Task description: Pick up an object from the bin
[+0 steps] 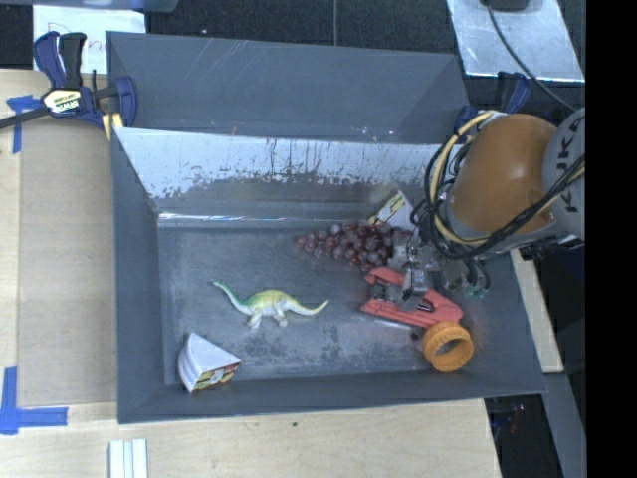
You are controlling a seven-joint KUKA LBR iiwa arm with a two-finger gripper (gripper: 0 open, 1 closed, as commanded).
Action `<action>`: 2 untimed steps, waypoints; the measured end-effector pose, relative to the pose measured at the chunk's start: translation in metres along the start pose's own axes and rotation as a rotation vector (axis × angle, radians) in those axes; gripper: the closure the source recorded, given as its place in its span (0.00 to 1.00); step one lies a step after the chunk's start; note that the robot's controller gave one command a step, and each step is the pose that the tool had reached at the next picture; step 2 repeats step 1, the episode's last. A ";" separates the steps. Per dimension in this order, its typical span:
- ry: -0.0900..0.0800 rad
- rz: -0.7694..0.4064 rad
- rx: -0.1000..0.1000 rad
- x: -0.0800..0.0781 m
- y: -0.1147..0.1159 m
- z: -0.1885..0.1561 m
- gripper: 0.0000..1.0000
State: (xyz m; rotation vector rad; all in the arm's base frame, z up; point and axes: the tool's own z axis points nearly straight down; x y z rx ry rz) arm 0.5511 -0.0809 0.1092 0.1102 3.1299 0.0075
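My gripper [415, 270] hangs low at the right side of the bin, under the arm's wrist. It is right above a red tool [403, 312] that lies flat on the floor, and it looks close to or touching the tool's upper part. An orange ring [448, 348] rests at the tool's right end. Just left of the gripper, against the back wall, lies a bunch of dark purple grapes [343, 242]. A small white and yellow card [390, 207] leans behind the grapes.
A green long-necked toy dinosaur [271, 305] lies in the middle of the floor. A white wedge-shaped carton [204, 362] sits in the front left corner. The arm with its orange cover and cables overhangs the bin's right wall.
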 end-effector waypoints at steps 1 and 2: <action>-0.004 0.000 0.002 -0.001 -0.001 -0.023 1.00; -0.004 0.000 0.002 -0.001 -0.001 -0.023 1.00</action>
